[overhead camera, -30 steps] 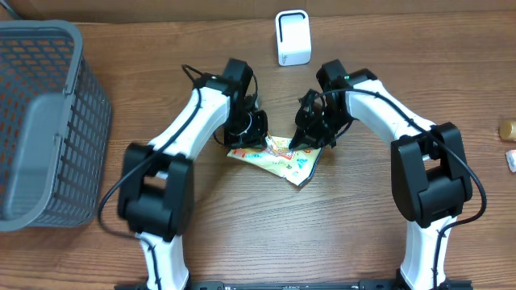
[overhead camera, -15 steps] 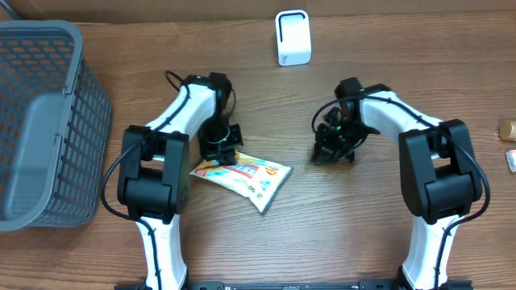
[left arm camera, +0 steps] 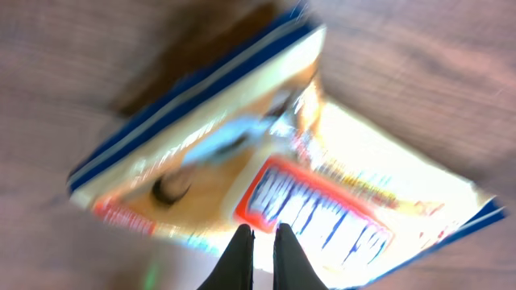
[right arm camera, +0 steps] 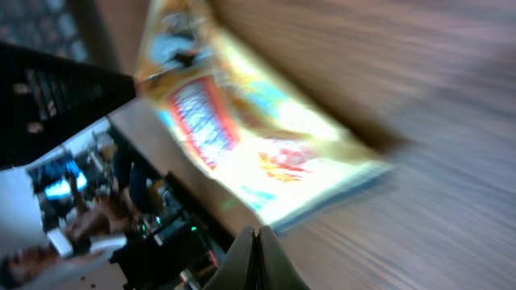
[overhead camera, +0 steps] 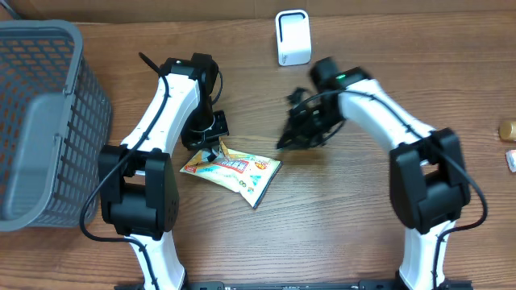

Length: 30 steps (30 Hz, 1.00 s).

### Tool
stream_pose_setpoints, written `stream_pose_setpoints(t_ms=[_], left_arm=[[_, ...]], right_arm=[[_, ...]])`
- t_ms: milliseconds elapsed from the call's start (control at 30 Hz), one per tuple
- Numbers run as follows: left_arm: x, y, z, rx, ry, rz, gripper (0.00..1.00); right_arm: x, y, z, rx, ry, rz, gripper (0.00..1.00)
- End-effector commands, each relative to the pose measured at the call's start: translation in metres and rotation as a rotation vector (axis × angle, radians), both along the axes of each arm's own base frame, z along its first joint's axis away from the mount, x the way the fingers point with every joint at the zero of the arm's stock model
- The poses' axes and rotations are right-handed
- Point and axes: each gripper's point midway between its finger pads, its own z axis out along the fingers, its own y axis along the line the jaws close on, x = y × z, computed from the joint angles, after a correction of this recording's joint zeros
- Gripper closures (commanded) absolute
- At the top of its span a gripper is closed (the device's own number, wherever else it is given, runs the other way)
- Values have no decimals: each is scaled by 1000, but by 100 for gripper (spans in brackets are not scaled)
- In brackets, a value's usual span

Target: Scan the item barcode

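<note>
The left arm rose from its base at the near edge, ran forward to an elbow close to the far side of the tabletop (overhead camera: 347, 217), then folded back and down. The left end effector (overhead camera: 212, 145) pointed downward and was closed on the far edge of the snack packet (overhead camera: 238, 171). In the left wrist view its two fingers stood almost together over the packet's printed face. The packet lay on the wood between the two arms, left of centre, with the pinched corner lifted and the rest flat.

The right arm stretched forward and inward, its elbow just beside the white barcode scanner (overhead camera: 292, 36), and its wrist was turned down and to the left. The right end effector (overhead camera: 285, 142) was closed with nothing in it, near the packet's far corner but apart from it.

The scanner stood upright at the far edge, well apart from the packet. A grey mesh basket (overhead camera: 36, 121) stood at the left.
</note>
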Motion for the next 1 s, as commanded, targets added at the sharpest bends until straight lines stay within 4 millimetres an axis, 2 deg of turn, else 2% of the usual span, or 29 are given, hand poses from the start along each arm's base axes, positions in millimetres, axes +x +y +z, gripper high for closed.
stream_pose_setpoints(t_ms=[0, 100, 200, 300, 400, 533, 633, 800, 867, 967], left_arm=[[-1, 20, 6, 86, -2, -16, 96], [-3, 30, 7, 104, 10, -1, 96], [-3, 36, 7, 114, 11, 9, 96], [-4, 37, 2, 111, 13, 14, 96], [-7, 36, -8, 104, 21, 16, 96], [-13, 26, -32, 43, 24, 25, 96], [-15, 21, -48, 11, 12, 25, 96], [-19, 22, -65, 10, 2, 41, 96], [-20, 22, -67, 18, 5, 65, 96], [-21, 26, -67, 58, 11, 133, 96]], right_arm=[[-15, 32, 17, 57, 25, 8, 96], [-24, 52, 4, 59, 43, -6, 96], [-30, 60, -12, 45, 80, -38, 96], [-35, 63, -31, 40, 94, -59, 96], [-43, 57, -52, -2, 133, -92, 96], [-50, 30, -86, -167, 162, -159, 96], [-46, 1, -100, -299, 172, -218, 96], [-25, -39, -107, -366, 164, -292, 96], [-14, -54, -109, -381, 149, -318, 96], [2, -87, -112, -474, 126, -382, 96]])
